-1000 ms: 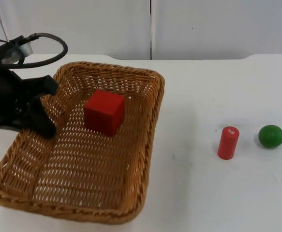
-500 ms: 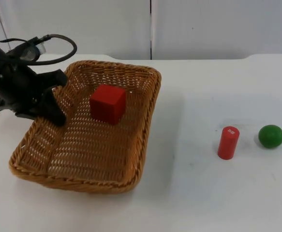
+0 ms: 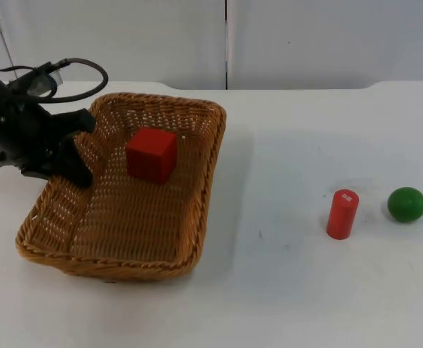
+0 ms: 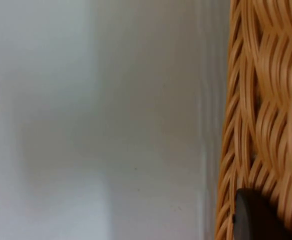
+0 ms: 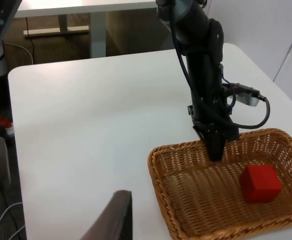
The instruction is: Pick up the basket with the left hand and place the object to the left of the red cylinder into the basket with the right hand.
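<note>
On the white table (image 3: 305,290), the wicker basket (image 3: 124,239) is gripped at its left rim by the left gripper (image 3: 77,163), fingers closed on the weave. A red cube (image 3: 152,154) lies inside, just right of that gripper. The red cylinder (image 3: 342,214) stands well apart.

Basket (image 3: 124,239): on worktop (image 3: 284,290), left side.
Cube (image 3: 152,154): in basket, toward its far end.
Left tool (image 3: 77,148): at basket's far-left rim.
Cylinder (image 3: 342,214): upright, well right of basket.
Ball (image 3: 406,204): just right of cylinder.
</note>
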Robot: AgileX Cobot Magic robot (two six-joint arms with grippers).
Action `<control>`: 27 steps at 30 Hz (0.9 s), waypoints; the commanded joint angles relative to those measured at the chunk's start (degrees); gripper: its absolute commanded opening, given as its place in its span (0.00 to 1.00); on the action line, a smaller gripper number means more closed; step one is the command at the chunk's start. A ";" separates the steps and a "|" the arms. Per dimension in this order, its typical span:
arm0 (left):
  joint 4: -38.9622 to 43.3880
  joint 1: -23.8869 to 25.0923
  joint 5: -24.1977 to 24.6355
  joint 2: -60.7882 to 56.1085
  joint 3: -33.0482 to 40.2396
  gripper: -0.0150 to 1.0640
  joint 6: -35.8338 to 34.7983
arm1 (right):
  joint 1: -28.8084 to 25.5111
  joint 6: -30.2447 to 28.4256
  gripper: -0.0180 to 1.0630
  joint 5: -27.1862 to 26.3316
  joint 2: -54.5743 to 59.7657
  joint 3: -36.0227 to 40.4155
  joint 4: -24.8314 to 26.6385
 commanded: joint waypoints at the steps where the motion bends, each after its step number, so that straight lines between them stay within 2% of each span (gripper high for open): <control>1: -2.12 -0.01 0.00 0.27 -0.55 0.01 0.42 | -0.02 -0.18 0.94 0.11 0.11 0.35 -0.09; 27: -4.17 0.38 -1.91 1.53 -0.55 0.01 0.30 | -0.02 -0.18 0.94 0.21 0.09 0.35 -0.09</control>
